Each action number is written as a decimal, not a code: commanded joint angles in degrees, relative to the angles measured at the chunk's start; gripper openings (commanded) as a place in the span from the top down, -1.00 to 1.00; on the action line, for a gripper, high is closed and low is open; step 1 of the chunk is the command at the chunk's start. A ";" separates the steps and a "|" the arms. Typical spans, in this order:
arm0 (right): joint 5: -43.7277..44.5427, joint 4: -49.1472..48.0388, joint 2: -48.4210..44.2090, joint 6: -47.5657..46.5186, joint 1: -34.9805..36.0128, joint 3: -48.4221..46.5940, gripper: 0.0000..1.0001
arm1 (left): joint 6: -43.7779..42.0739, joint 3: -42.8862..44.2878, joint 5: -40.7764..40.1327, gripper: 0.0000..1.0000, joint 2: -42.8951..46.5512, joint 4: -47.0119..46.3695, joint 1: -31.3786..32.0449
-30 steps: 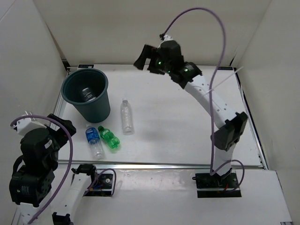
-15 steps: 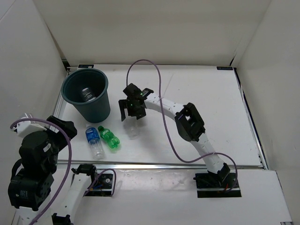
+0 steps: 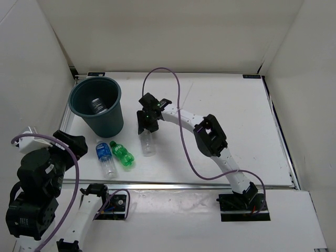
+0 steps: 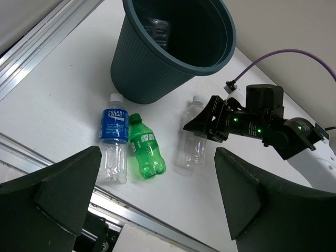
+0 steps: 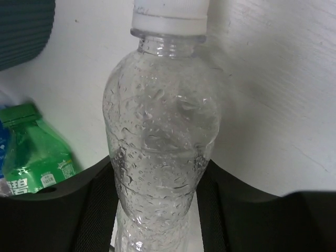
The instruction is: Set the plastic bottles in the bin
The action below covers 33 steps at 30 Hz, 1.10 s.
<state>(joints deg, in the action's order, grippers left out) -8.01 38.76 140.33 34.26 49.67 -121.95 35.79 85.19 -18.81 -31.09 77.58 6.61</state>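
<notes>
Grasp step: the right gripper [image 3: 147, 127] is clamped on the clear bottle [image 5: 160, 136]. Next it needs lifting and carrying over the bin [image 3: 107, 123]. The left gripper [image 4: 157, 155] has its fingers apart, empty.

Surface [image 3: 231, 110]: white, matte, rectangular. Back wall [image 3: 168, 37]: plain white. Left panel [image 3: 31, 79], right panel [image 3: 307, 89]: white. Aluminium rail [image 3: 184, 185] along the near edge; dark strip [image 3: 278, 131] down the right edge. Light even, shadows soft.
</notes>
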 commanded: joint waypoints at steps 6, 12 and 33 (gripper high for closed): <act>5.64 -0.17 -15.67 -3.84 0.25 3.92 0.31 | -0.90 4.01 1.49 -1.00 -0.37 4.42 0.24; 6.42 -12.20 -20.45 -3.51 0.78 -8.38 0.27 | -1.95 5.08 3.77 -1.00 -2.31 4.42 0.24; 12.93 -55.28 -1.20 3.00 2.63 -24.74 -0.06 | -6.96 2.88 6.07 -1.00 -9.78 4.42 0.24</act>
<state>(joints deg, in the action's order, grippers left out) 2.66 -7.90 140.46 37.95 52.40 -145.36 29.89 88.77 -12.84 -39.31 77.60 6.61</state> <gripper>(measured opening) 0.570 1.000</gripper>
